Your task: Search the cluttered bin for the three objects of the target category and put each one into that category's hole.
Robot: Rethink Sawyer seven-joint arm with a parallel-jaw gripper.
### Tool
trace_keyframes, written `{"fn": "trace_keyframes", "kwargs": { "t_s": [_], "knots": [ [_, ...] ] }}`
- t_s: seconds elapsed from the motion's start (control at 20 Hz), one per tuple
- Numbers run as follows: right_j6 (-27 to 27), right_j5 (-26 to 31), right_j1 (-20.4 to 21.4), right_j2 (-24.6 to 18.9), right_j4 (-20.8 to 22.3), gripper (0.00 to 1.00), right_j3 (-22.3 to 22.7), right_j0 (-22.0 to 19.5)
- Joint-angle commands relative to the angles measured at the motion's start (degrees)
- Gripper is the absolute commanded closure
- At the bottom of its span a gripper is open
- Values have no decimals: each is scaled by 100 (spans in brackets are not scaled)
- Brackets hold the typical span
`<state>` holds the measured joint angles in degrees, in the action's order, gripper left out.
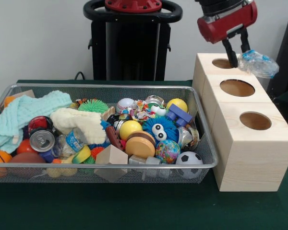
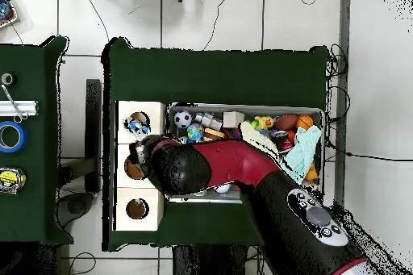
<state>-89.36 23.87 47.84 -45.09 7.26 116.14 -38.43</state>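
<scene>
We are holding a crumpled clear plastic bottle pinched in the gripper just above the wooden box's near hole, judging it light, springy and slippery, best gripped across its crushed middle.

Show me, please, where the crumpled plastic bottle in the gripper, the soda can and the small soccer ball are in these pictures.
crumpled plastic bottle (image 1: 259,63), front view, middle of its clear body.
soda can (image 1: 42,140), front view, centre of its silver top.
soccer ball (image 1: 188,160), front view, middle of the ball.
</scene>
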Motion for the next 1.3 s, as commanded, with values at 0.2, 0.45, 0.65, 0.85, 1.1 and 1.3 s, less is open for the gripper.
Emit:
{"fn": "trace_keyframes", "kwargs": {
  "t_s": [0.2, 0.45, 0.65, 0.85, 1.1, 1.3],
  "knots": [
    [-780, -784, -604, 950, 464, 100, 414, 6],
    [-804, -783, -509, 1076, 432, 100, 509, 79],
    [-935, -926, -510, 1172, 383, 100, 646, 194],
    [-1015, -894, -378, 1166, 227, 100, 819, 262],
    [-1049, -841, -261, 1162, 76, 100, 933, 364],
    [-1050, -930, -364, 1267, 93, 100, 879, 492]
  ]
}}
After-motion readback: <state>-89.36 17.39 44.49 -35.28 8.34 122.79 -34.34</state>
